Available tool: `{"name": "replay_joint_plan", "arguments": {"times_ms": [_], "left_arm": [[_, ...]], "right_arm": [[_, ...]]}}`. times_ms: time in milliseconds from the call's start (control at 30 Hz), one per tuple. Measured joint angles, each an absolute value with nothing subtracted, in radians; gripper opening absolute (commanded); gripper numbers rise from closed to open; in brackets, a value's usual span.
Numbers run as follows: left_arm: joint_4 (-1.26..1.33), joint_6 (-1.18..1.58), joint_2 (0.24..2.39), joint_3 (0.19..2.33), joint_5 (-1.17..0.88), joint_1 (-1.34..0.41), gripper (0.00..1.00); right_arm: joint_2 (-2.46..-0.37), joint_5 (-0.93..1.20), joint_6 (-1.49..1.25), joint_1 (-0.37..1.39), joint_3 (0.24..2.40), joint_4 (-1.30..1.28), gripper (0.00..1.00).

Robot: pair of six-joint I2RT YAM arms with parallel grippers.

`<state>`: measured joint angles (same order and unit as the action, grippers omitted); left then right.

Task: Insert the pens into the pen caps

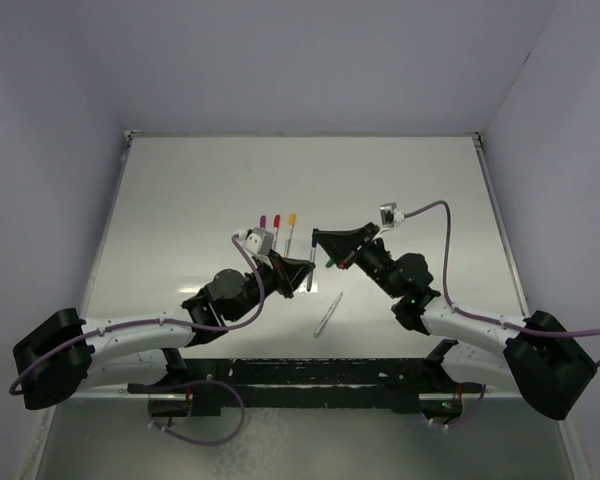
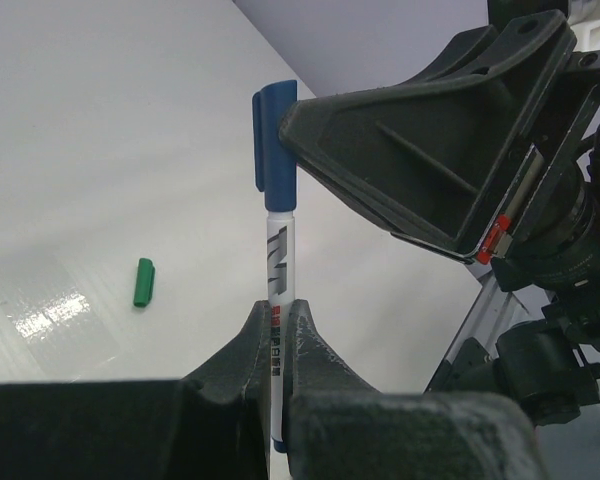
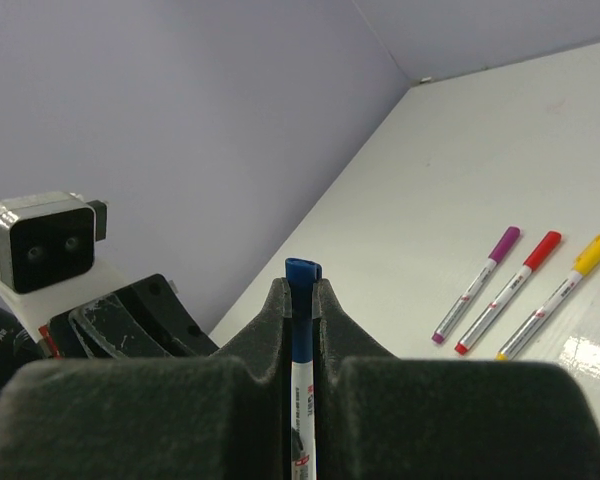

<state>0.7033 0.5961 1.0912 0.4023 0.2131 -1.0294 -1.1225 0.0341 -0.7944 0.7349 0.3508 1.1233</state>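
- The blue pen (image 2: 279, 245) is held up in the air over the middle of the tabletop (image 1: 180, 200). Its white barrel is pinched near its middle by the left gripper (image 2: 277, 335), whose jaws are closed tight on it.
- The blue cap (image 2: 277, 140) sits on the pen's upper end. The right gripper (image 3: 300, 300) is clamped on the cap, with its jaws nearly together.
- I judge the cap to be on. Whether it is pressed fully home cannot be told from these views.
- Handling: the pen looks light, stiff and smooth. It could slide or swivel between the pads if pushed off its axis. The best hold is mid-barrel, with the printed part inside the pads and the tip end left free.
- The caps are stubby and slick. Hold one across its body so the open mouth stays clear, and push straight along the pen's length.
- The green cap (image 2: 143, 282) lies loose on the tabletop near the middle, apart from both grippers.
- One uncapped pen (image 1: 327, 313) lies slantwise between the middle and the near edge. Its tip colour is too small to read, but it is likely the green cap's partner.
- The purple-capped pen (image 3: 477, 285), red-capped pen (image 3: 508, 292) and yellow-capped pen (image 3: 558, 297) lie side by side, just on the far side of the middle.
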Motion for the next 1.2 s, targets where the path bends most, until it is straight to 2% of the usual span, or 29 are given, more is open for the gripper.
{"name": "replay_joint_plan", "arguments": {"times_ms": [633,1200], "left_arm": [[0.690,0.557,1.093,0.364,0.258,-1.025,0.00],[0.637,0.529,1.098,0.368,0.184,-0.949,0.00]], "right_arm": [[-1.250,0.091,-0.782,0.757,0.380,1.132,0.00],[-1.271,-0.044,-0.711,0.828,0.428,1.016,0.00]]}}
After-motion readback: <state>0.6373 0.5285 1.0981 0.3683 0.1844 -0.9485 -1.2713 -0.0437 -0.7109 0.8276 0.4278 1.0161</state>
